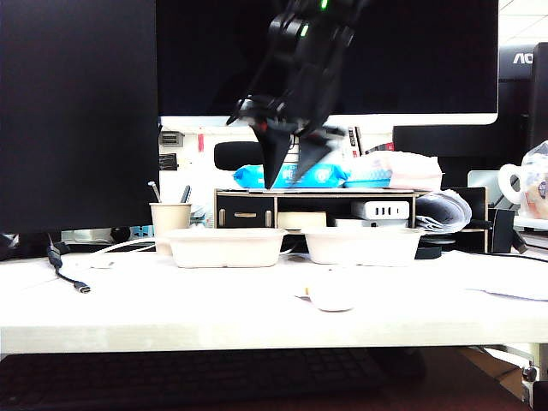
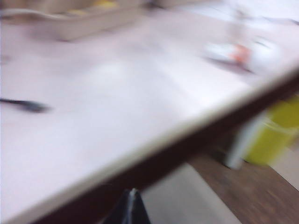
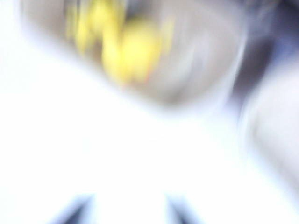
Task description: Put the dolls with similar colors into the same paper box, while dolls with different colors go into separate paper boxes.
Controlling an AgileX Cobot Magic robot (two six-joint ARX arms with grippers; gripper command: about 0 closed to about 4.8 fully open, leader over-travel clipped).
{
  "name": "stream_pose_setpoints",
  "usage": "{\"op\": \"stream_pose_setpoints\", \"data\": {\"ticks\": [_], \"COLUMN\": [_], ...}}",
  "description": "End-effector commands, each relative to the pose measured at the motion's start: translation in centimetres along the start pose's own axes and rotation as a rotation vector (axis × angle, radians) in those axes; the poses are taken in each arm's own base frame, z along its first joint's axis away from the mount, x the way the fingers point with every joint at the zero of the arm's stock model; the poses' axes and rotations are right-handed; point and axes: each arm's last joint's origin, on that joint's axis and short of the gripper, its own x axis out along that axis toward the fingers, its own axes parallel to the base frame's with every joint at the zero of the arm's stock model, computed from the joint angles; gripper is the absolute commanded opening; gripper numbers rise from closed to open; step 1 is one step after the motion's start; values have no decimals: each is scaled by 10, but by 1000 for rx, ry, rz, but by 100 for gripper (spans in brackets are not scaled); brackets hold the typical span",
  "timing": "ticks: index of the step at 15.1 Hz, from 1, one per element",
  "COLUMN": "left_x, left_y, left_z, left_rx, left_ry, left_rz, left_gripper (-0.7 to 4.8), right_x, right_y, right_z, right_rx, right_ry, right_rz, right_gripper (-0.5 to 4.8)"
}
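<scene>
- Right gripper (image 1: 291, 167) hangs high above the table (image 1: 214, 317), at about 12 o'clock over the gap between the two paper boxes. Its two dark fingers stand spread apart with nothing between them: released, empty.
- Left gripper (image 2: 132, 207): only a dark tip shows in its own wrist view, low and off the near table edge. The fingers are pressed together, with nothing between them. It is not seen in the exterior view.
- Left paper box (image 1: 227, 247) and right paper box (image 1: 364, 245) sit side by side, close but apart, at the back of the table.
- The right wrist view, badly smeared, shows yellow dolls (image 3: 124, 51) lying inside a box; judged to be the left one, though the blur leaves this unsure.
- White doll (image 1: 332, 295) lies on the bare table, at 6 o'clock from the right box and near the front edge. It appears to be the piece still to be sorted.
- Risk: the doll is pale on a pale, overexposed top, so a descent could land off-centre and pinch only an edge.
- Risk: it sits close to the front lip, so a glancing finger could nudge it off the table.
- Risk: the boxes look light, so a low carry could catch a flared rim and shift or tip one.
- Risk: the boxes look alike, so a drop into the one with the yellow dolls would mix colours.
</scene>
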Motion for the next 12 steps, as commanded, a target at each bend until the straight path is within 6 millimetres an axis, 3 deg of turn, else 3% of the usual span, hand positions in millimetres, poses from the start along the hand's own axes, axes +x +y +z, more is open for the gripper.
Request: {"op": "stream_pose_setpoints", "data": {"ticks": [1, 3, 4, 8, 12], "left_x": [0, 0, 0, 0, 0], "left_y": [-3, -3, -3, -3, -3], "left_z": [1, 1, 1, 1, 1], "left_rx": [13, 13, 13, 13, 13], "left_ry": [-10, -10, -9, -9, -9], "left_rz": [-32, -30, -30, -30, -30], "left_gripper": [-5, -5, -5, -5, -5], "right_x": [-4, -6, -7, -5, -14], "right_y": [15, 28, 47, 93, 122], "right_z": [-18, -22, -23, -25, -39], "right_rx": [-8, -19, -62, -123, -174], "right_ry": [184, 199, 207, 215, 244], "right_rz": [42, 54, 40, -13, -2], "right_gripper": [266, 266, 266, 265, 264]}}
